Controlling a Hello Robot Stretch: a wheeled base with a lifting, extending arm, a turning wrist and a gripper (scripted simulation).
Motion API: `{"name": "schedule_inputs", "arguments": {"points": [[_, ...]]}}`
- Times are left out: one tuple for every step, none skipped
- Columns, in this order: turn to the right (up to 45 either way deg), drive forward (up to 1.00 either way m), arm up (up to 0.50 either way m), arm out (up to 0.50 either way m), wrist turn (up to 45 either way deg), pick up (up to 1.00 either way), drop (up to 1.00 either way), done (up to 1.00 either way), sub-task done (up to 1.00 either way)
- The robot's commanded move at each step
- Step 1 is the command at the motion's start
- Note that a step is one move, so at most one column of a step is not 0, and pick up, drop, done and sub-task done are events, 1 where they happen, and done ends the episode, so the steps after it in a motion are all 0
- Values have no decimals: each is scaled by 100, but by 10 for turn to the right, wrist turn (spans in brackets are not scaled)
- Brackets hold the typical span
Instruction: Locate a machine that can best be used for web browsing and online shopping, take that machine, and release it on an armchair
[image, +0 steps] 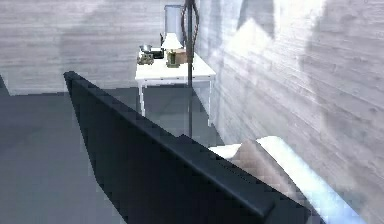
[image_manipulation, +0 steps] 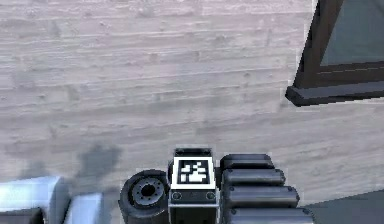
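Forward view: one dark flat panel (image: 160, 160), thin like a laptop lid, sits well to the near side of the white tabletop (image: 200, 70). Its long axis runs on a slant. The high end points toward the tabletop's left and the low end drops to the near right, with the broad face turned to the forward view's left. Whether it really is the laptop, I cannot tell.

One dark pole (image: 190, 100) rises just in front of the tabletop, toward its right end. On the tabletop there's a cluster of small things (image: 160, 52), too small to count. One pale padded seat (image: 285, 150) lies nearer than the tabletop, just behind the panel's low end.

Arm side view: one arm (image_manipulation: 250, 190) and one white marker square (image_manipulation: 192, 172), with a dark round body (image_manipulation: 145, 197) left of it. The jaws can't be made out, and I cannot tell whether they hold anything.
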Motion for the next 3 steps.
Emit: {"name": "schedule_inputs", "arguments": {"points": [[60, 0, 0, 0, 0, 0, 0, 0, 0], [450, 0, 0, 0, 0, 0, 0, 0, 0], [270, 0, 0, 0, 0, 0, 0, 0, 0]]}}
